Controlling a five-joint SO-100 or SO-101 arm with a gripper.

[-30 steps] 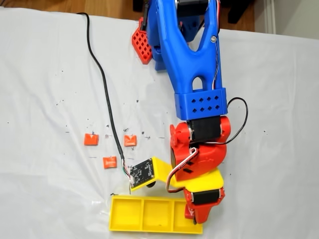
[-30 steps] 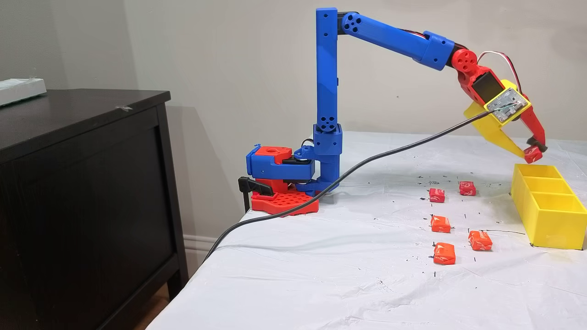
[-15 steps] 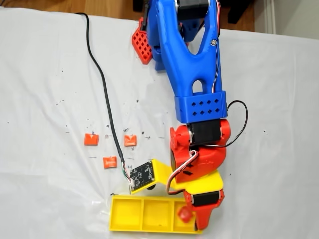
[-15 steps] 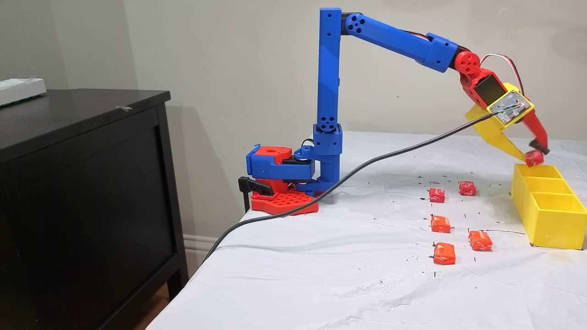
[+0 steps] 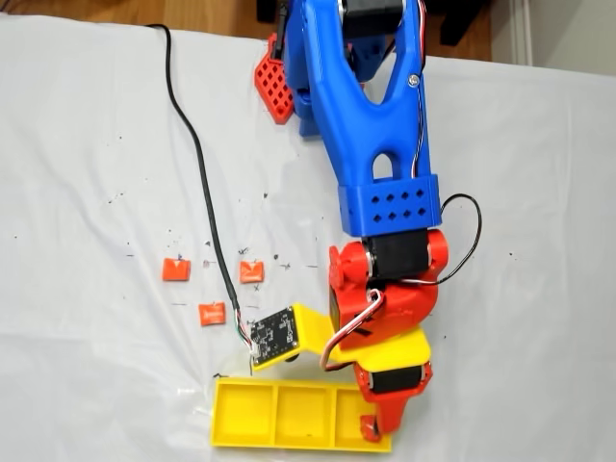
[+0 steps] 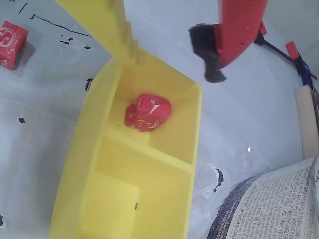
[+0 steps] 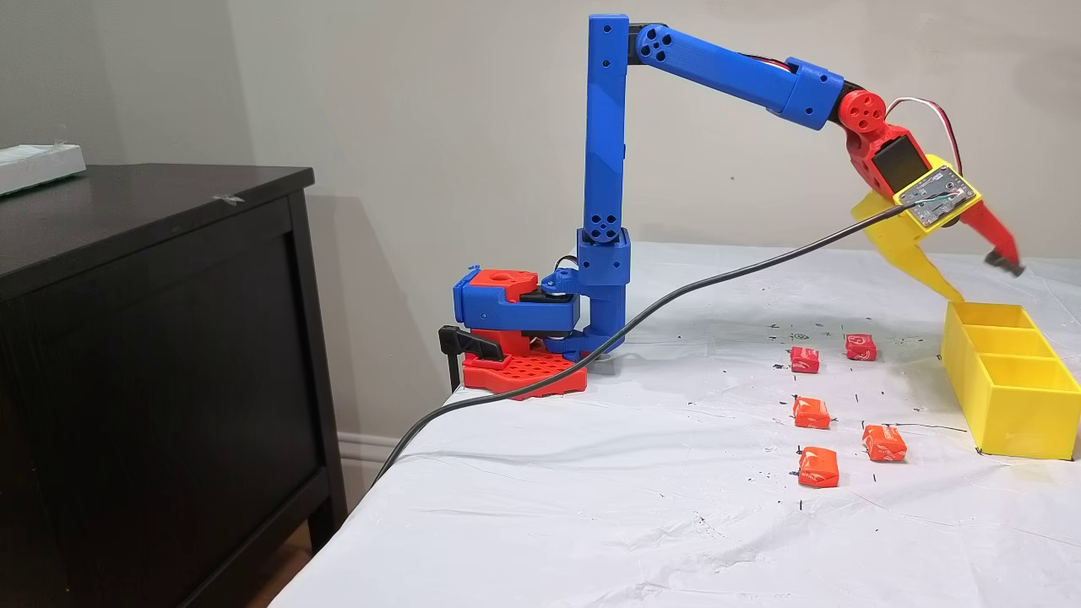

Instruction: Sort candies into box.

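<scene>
Starting at the left of a fixed view from the side: a dark cupboard (image 7: 152, 338), then the blue arm (image 7: 604, 169) clamped at the edge of the white worktop (image 7: 591, 507), with a black cable (image 7: 642, 317) hanging across. Further right, five candies (image 7: 812, 412) lying loose on the cloth: two red ones at the back, three orange ones nearer the front, all apart from each other. Right again, the yellow box (image 7: 1005, 414), close to the far side of the worktop. Above its far end, the end effector (image 7: 980, 280), partly open and holding nothing. In the wrist view, one red candy (image 6: 147, 112) resting on the floor of the end compartment, right under the open fingers, with the next compartment along bare. So, by the look of it: drop step done for this one candy, five more to go. Next, most likely: lift up and away from the box, swing left toward the loose candies, pick one, come down straight over it with fingers open, then squeeze gently. Best to put red with red and orange somewhere else. Careful with the cable and the box wall on the way out.
</scene>
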